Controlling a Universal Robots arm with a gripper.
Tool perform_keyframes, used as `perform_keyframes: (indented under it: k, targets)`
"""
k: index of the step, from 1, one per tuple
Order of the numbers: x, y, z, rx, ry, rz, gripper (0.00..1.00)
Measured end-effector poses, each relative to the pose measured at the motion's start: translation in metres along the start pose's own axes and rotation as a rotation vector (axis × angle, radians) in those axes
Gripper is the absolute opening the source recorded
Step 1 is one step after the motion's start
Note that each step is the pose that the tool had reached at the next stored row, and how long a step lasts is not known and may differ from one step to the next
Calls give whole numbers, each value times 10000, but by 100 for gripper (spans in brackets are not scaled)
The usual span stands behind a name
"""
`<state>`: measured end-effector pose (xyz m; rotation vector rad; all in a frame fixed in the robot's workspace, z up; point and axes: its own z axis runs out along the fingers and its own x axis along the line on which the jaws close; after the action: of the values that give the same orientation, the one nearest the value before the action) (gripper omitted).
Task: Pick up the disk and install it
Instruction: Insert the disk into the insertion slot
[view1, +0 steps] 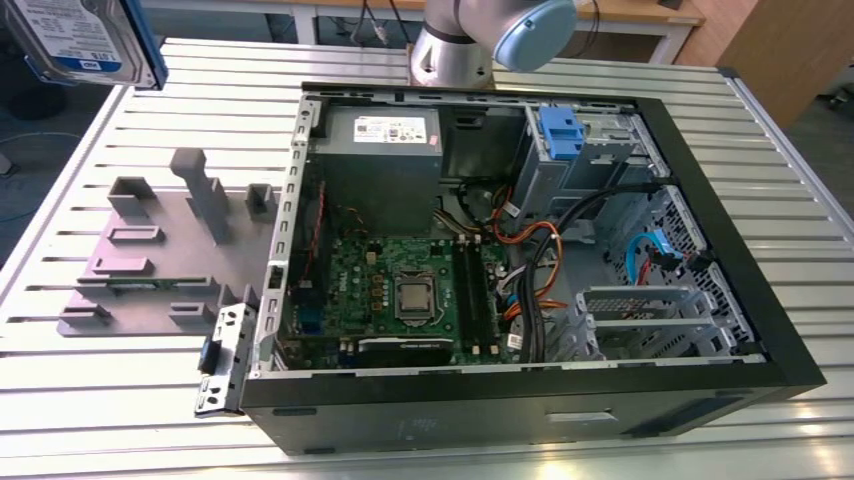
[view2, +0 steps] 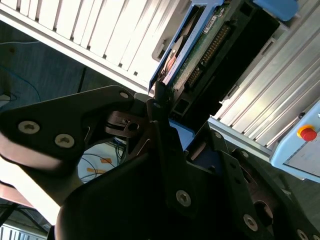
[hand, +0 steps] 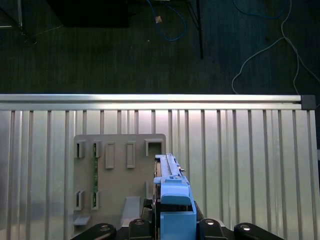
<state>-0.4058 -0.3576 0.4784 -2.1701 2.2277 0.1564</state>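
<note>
My hand (hand: 175, 227) is clamped on the disk (hand: 171, 172), which I hold edge-on, raised clear of the counter (hand: 240, 150). The grey stand (hand: 117, 172) lies beneath my hand.

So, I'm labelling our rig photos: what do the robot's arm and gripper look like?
The arm is a silver-grey metal tube with a pale blue round joint cap. The gripper is black, built of flat linkage plates with silver screw heads.

Slatted table (view1: 134, 420) bears grey stand (view1: 160, 270) and computer case (view1: 534, 418).
</note>
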Motion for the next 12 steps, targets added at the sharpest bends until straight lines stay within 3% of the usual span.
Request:
perform_keyframes:
  k: [12]
  targets:
    - [-3, -86, -4, 1, -1, 1, 37]
